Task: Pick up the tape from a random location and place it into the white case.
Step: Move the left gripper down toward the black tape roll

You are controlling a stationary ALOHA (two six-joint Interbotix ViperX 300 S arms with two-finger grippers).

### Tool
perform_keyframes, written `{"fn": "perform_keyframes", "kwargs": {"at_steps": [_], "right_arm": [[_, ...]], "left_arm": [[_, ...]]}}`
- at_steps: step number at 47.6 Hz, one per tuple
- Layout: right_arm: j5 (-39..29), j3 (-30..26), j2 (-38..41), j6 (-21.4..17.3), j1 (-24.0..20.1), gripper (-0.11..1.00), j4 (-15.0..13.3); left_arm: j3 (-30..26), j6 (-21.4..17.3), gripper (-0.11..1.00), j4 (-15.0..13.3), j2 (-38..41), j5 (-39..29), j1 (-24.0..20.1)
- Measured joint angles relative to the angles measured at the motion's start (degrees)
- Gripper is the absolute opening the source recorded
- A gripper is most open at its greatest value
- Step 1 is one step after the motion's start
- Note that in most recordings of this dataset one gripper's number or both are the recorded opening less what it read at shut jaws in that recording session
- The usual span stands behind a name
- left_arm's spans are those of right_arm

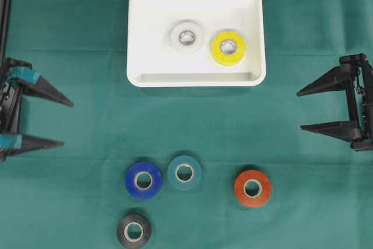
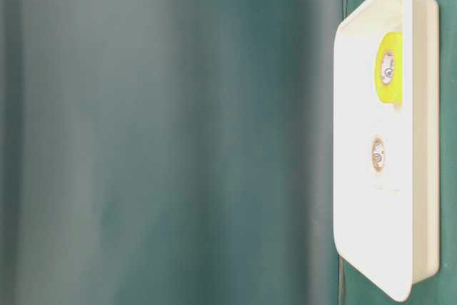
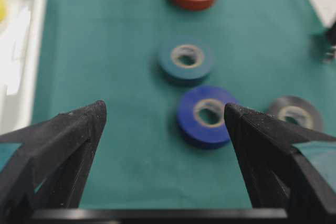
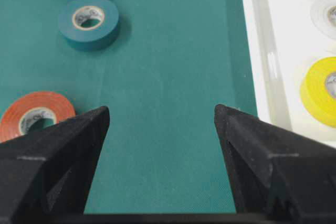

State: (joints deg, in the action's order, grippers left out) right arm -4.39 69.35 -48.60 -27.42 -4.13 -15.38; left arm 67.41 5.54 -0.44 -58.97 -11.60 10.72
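holding my left gripper (image 1: 67,123) spread wide and empty, i risk nudging the teal roll (image 1: 185,172) if i close on the nearby blue roll (image 1: 143,180).

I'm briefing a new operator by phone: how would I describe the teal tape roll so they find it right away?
Start at the white case at the top of the green cloth, then look below it to four loose rolls. The teal tape roll sits in the upper row, directly right of the blue roll. Unlike the blue, red and black rolls, it nearly matches the cloth's colour.
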Motion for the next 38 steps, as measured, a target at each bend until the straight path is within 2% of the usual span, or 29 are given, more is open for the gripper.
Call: {"fn": "perform_keyframes", "kwargs": {"at_steps": [22,38], "right_arm": [[-0.1,-0.4,0.0,-0.1,0.0,0.77,0.0],[-0.1,-0.6,0.0,-0.1,0.0,0.77,0.0]], "left_arm": [[0.0,0.0,0.96,0.0,0.0,3.8,13.5],[0.0,0.0,0.96,0.0,0.0,4.0,13.9]]}}
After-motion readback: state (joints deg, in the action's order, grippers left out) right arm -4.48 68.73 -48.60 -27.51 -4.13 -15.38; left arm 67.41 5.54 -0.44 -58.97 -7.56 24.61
